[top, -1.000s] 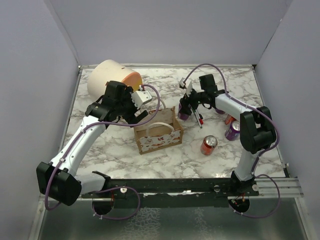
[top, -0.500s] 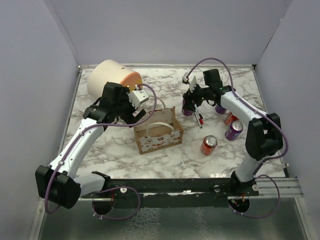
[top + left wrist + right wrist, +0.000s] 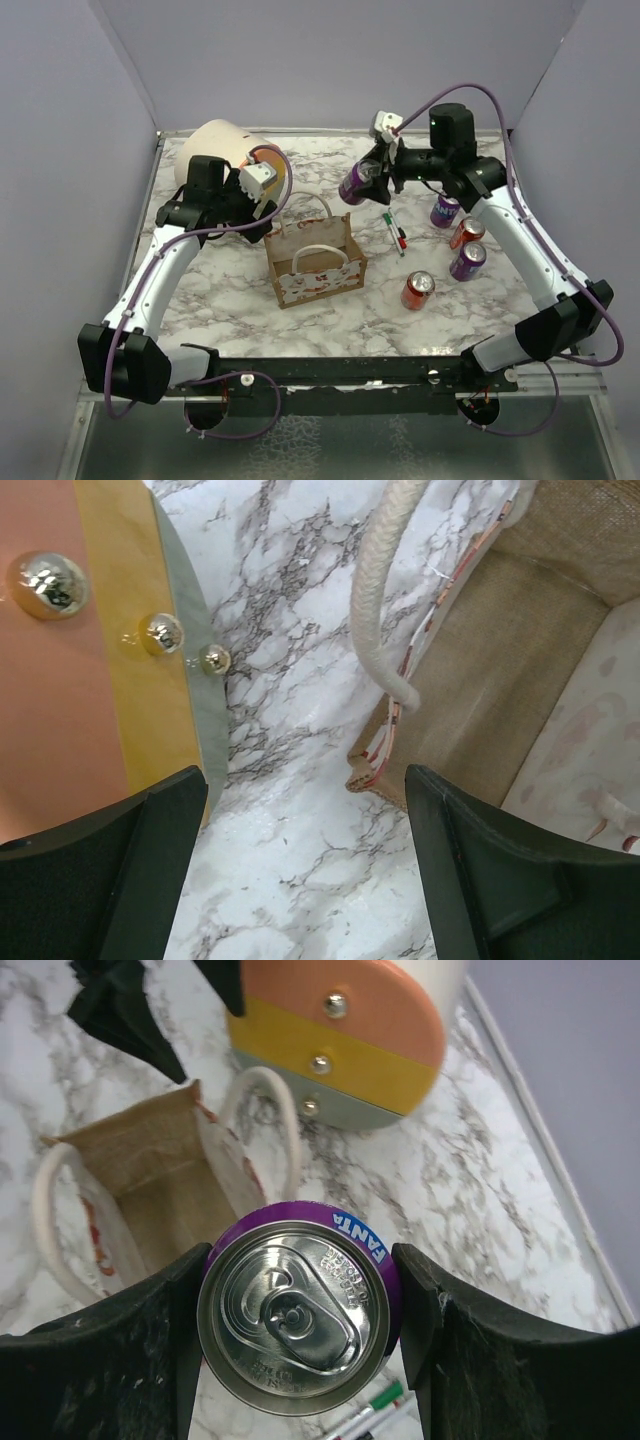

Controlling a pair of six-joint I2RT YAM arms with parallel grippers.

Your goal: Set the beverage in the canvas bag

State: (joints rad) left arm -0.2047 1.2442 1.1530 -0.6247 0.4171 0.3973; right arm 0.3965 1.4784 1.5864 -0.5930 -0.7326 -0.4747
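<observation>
The beverage, a purple Fanta can, hangs tilted well over in the air with my right gripper shut on its sides. It is off the table, behind and to the right of the canvas bag, a small tan tote with cream loop handles whose mouth is open. My left gripper stands open over bare marble beside the bag's far left corner. Nothing is between its fingers, and one cream handle hangs just ahead of them.
A large cream-and-orange cylinder lies at the back left, close behind the left gripper. Several cans stand right of the bag, among them a purple one and a red one. Three markers lie mid-table. Walls enclose three sides.
My right gripper closed on the purple can and lifted it off the table, up and to the left. My left gripper drew back from the bag's handle toward the cylinder.
</observation>
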